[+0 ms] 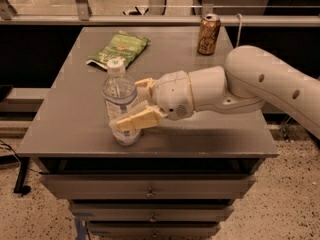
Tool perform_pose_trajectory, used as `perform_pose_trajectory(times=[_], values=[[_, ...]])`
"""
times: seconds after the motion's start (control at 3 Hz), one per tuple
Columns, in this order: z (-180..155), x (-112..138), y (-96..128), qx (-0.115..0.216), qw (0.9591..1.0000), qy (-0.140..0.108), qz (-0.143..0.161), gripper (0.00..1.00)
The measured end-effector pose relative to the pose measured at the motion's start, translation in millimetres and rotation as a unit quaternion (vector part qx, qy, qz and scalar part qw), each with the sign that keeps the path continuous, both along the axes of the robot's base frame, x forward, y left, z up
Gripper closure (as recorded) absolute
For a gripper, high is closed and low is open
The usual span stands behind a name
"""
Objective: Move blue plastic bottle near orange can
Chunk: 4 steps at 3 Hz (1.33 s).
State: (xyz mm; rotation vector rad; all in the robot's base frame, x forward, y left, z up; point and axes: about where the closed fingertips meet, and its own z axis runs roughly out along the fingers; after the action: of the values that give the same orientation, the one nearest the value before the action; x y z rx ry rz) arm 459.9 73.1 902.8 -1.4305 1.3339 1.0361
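Standing upright near the front-left of the grey table (pixel 75 114), the blue plastic bottle (pixel 120 96) has its long axis vertical and its white cap up, and it sits right between the jaws of the gripper (pixel 128 104). The gripper reaches in from the right at the bottle's mid-height. One pale finger crosses the front of the lower label and the other sits near the far shoulder, and the jaws are still closing on the bottle, which rests on the tabletop, not lifted. The orange can (pixel 208 34) stands upright at the back edge, well apart from the bottle, away and to the right of it. The coming move therefore seems to run diagonally toward the back right. The robot's own forearm (pixel 260 84) lies along that side, so the pull would be toward the arm's base. The green snack bag (pixel 118 49) lies flat behind the bottle, left of that line and probably out of the way. A tall bottle held this low could tip if swung fast.
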Motion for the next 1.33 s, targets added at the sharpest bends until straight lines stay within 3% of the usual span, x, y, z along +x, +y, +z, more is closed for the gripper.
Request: perform_pose_trajectory(times=[0.67,1.0,1.33], values=[[-5,5,-22,0.0,0.999,0.015,-0.043,0.87],[-3,14,-45,0.004,0.9972,0.012,-0.074,1.0],[5,26,-64,0.0,0.9954,-0.002,-0.096,1.0]])
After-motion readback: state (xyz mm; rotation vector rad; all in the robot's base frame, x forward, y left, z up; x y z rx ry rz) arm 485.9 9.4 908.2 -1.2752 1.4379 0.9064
